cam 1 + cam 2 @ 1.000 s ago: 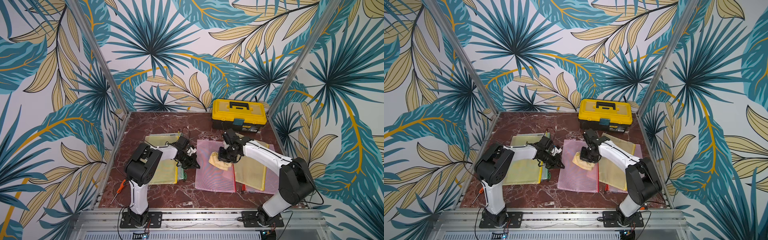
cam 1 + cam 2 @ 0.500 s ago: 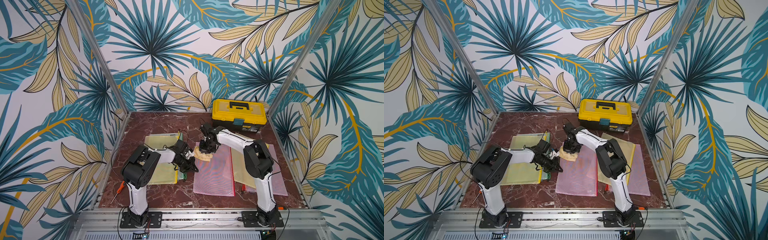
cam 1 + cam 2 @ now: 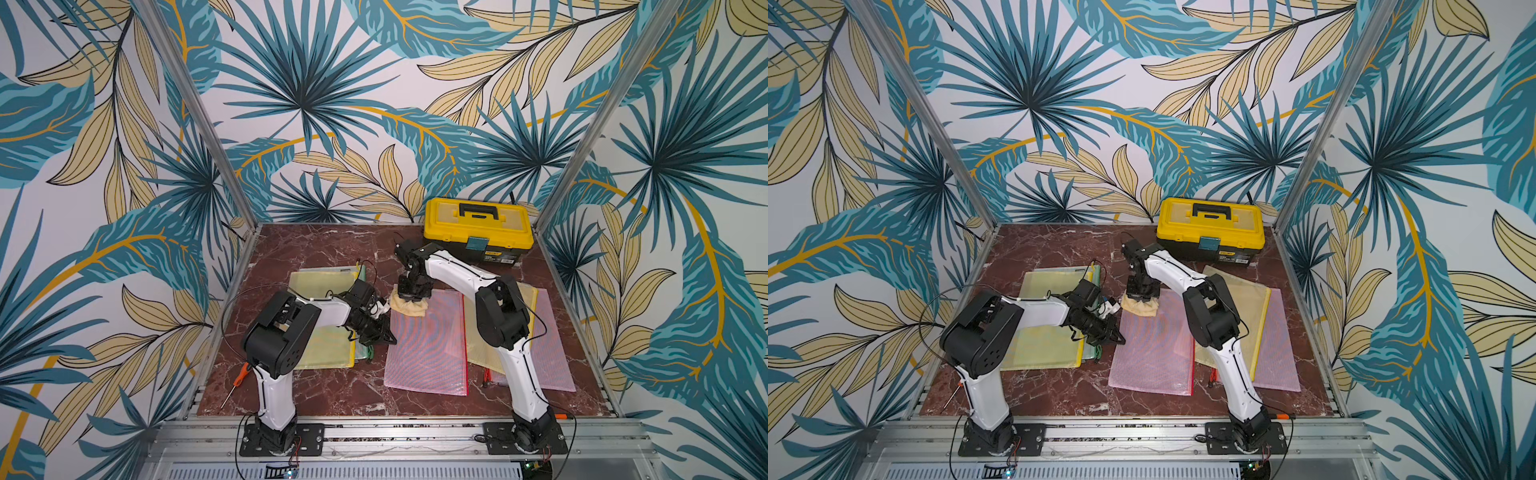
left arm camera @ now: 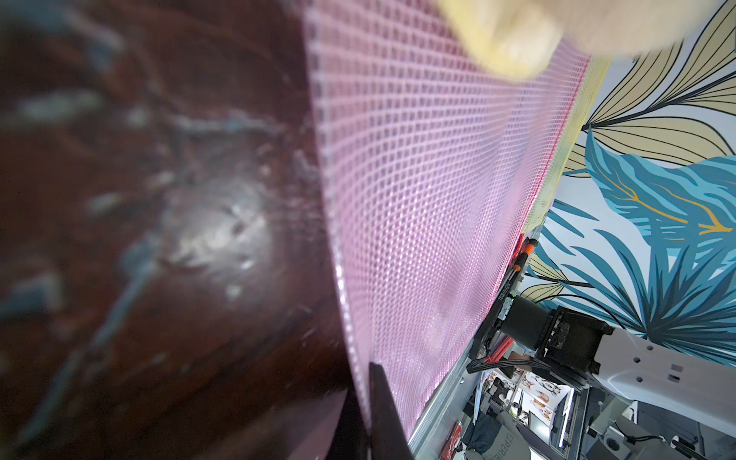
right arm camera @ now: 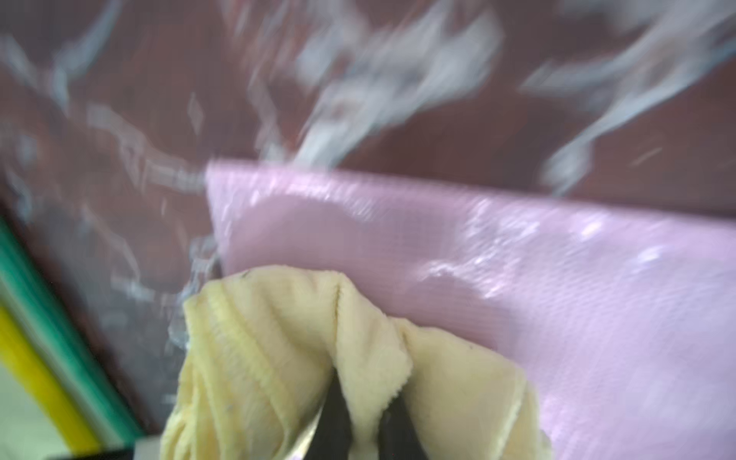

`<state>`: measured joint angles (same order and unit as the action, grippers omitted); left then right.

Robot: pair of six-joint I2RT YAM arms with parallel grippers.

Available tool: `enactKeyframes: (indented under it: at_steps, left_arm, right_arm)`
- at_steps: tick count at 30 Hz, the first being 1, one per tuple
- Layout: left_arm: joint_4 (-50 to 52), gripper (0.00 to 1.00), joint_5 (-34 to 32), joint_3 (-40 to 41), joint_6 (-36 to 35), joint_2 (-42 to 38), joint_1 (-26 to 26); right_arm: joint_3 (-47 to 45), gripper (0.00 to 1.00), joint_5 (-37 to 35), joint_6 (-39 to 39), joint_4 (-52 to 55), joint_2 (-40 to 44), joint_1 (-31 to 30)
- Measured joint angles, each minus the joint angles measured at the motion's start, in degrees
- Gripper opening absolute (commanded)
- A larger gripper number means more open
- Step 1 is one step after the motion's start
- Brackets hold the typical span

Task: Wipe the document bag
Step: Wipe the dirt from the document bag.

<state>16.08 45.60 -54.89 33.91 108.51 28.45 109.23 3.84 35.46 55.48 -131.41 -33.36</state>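
Pressing cloth (image 3: pixel 409 307) onto pink document bag (image 3: pixel 428 357)

On my feed the document bag (image 3: pixel 426 353) is pink, with a fine mesh grid and a red strip along one edge. The cloth (image 3: pixel 411 308) is pale cream-yellow. The table (image 3: pixel 328 249) is dark red marble veined in white. I see a yellow bag (image 3: pixel 316 286) with a green bag (image 3: pixel 362 274) showing beneath it, a second yellow bag (image 3: pixel 1254 307), and a second pink bag (image 3: pixel 1279 357). The toolbox (image 3: pixel 478 226) is yellow over black, with a black handle and a teal latch. The wallpaper (image 3: pixel 291 104) has teal and tan leaves with gold stems on off-white. The left arm (image 3: pixel 332 311) and right arm (image 3: pixel 453 270) are white with black joints. The screwdriver (image 3: pixel 240 376) has an orange handle.
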Motion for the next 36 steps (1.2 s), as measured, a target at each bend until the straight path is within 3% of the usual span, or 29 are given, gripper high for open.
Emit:
enactKeyframes:
  at_steps: [5, 9, 15, 18, 24, 27, 31, 36]
  left_arm:
    - [0.0, 0.00, -0.1, 0.0, 0.0, 0.0, 0.0]
    - [0.0, 0.00, -0.2, 0.0, 0.0, 0.0, -0.3]
    - [-0.2, 0.00, -0.6, 1.0, 0.3, -0.9, -0.9]
    - [-0.1, 0.00, -0.9, 1.4, 0.7, -1.3, -1.6]
    - [0.0, 0.00, -1.5, 1.4, 1.6, -1.5, -1.9]
    - [0.0, 0.00, -1.5, 1.4, 2.1, -1.5, -1.9]
    - [0.0, 0.00, -1.6, 1.4, 2.8, -1.6, -1.9]
    - [0.0, 0.00, -2.4, 1.4, 3.3, -1.8, -2.3]
  right_arm:
    - [-4.8, 0.00, 1.9, -0.3, -2.1, 2.5, -0.2]
    - [-12.5, 0.00, 3.5, 0.0, -4.7, 7.1, 6.6]
    - [-17.7, 0.00, -3.7, 0.0, -3.0, 11.7, 18.0]
    - [-17.8, 0.00, -4.3, 0.3, -3.0, 12.2, 16.5]
    - [-12.8, 0.00, 0.0, 2.7, -5.5, 8.5, 4.1]
    - [-13.5, 0.00, 3.0, 4.2, -8.4, 7.8, 1.4]
    - [-19.1, 0.00, 5.0, 4.7, -11.7, 10.7, 4.7]
    - [-30.4, 0.00, 4.1, 4.5, -12.5, 18.8, 16.0]
